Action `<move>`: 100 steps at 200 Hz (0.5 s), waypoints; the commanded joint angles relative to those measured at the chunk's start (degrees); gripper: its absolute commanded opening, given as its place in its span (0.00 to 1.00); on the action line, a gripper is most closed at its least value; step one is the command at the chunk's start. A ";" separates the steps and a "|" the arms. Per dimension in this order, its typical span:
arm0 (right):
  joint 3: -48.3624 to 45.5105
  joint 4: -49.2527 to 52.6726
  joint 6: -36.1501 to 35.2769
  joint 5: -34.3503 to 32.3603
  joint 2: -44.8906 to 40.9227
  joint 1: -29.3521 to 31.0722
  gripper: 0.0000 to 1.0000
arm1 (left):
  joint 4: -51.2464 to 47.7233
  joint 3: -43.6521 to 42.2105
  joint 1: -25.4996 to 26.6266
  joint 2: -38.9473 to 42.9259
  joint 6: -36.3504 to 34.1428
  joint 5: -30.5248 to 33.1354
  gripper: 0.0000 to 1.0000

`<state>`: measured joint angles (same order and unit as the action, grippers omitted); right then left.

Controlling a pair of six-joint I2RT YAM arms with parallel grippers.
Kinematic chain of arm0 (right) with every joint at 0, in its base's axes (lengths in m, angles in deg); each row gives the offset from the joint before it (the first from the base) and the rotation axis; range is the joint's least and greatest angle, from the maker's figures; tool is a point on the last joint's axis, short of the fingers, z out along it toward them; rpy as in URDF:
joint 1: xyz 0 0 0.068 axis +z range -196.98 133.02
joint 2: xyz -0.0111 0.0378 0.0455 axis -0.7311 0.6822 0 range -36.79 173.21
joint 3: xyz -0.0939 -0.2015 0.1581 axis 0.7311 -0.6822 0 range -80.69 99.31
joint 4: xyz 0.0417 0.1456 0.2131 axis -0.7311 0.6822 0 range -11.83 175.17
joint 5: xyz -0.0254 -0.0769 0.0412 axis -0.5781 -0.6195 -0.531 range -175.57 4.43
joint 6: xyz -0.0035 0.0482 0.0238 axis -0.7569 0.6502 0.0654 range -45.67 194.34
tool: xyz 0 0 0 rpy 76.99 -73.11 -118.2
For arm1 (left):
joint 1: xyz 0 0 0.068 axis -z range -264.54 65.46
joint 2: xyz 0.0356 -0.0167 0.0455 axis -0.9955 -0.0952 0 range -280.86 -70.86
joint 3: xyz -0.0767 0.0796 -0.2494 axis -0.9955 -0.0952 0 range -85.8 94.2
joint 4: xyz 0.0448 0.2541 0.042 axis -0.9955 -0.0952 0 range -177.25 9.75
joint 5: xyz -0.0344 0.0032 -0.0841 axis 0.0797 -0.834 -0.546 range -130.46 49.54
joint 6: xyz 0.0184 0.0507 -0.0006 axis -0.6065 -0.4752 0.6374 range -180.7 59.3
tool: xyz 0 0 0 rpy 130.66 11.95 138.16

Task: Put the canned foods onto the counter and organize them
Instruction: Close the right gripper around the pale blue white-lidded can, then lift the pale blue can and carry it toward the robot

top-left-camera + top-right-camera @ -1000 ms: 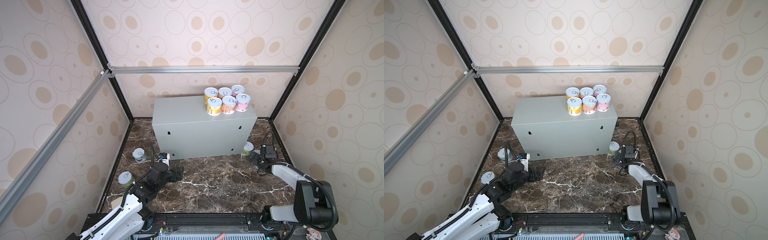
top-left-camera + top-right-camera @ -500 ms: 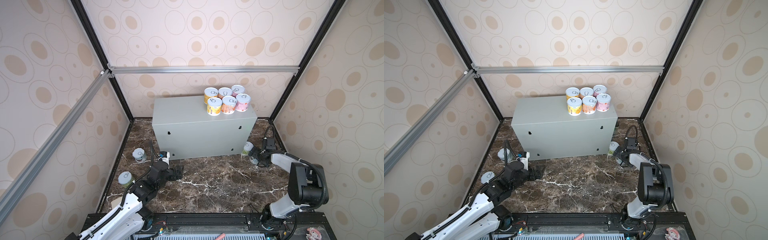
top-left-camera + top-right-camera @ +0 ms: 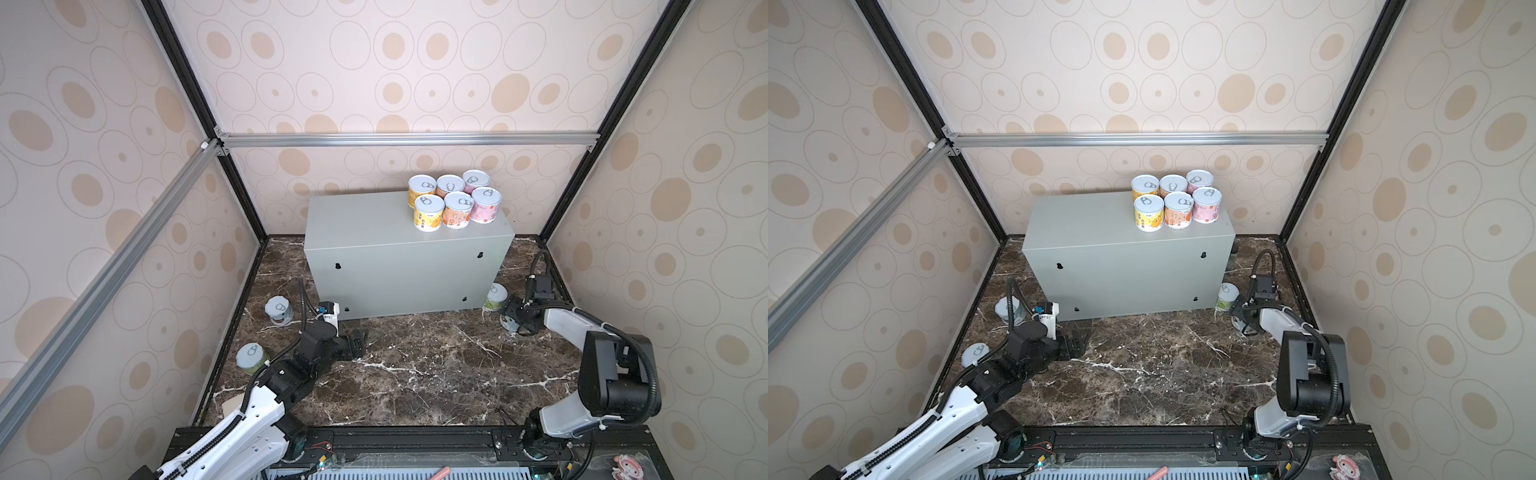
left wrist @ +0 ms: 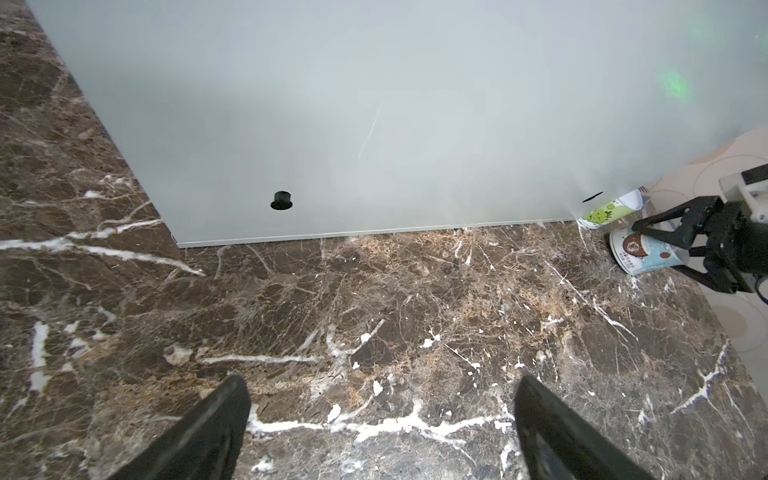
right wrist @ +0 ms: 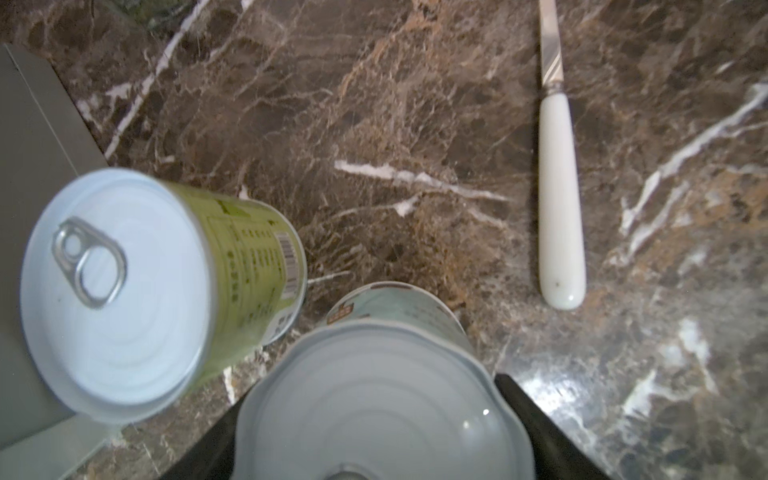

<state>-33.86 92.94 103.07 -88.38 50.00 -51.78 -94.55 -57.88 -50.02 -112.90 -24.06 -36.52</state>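
Teal tin (image 5: 374,407): lid cut off by picture edge, label blurred. Knife (image 5: 560,208): blade tip cut off. Green tin (image 5: 116,291): small print blurred.

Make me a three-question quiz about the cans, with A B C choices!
1. How many cans stand on the counter? A six B four C nine
2. Where is the green can? A on the counter B in a gripper C on the marble floor beside the counter
3. The right gripper is: A open, empty B shut on the pale teal can C shut on the knife
Answers: 1 A, two rows of three; 2 C, it stands by the counter's corner; 3 B, fingers hug its sides.
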 commanded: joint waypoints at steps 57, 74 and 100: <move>-1.75 11.63 -3.59 1.49 -12.47 9.72 0.64 | -5.18 4.05 0.54 6.97 -0.13 3.07 0.99; -0.75 13.56 -3.60 1.10 -13.17 13.84 0.64 | -6.34 4.72 0.54 7.88 -0.10 3.89 0.99; 1.30 16.21 -2.99 -0.52 -15.15 20.42 0.64 | -8.03 5.75 0.54 9.04 -0.16 5.06 0.99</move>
<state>-35.83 106.03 100.33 -87.31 37.56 -35.58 -99.65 -55.37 -50.02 -105.16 -24.06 -33.85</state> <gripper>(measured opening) 0.772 0.992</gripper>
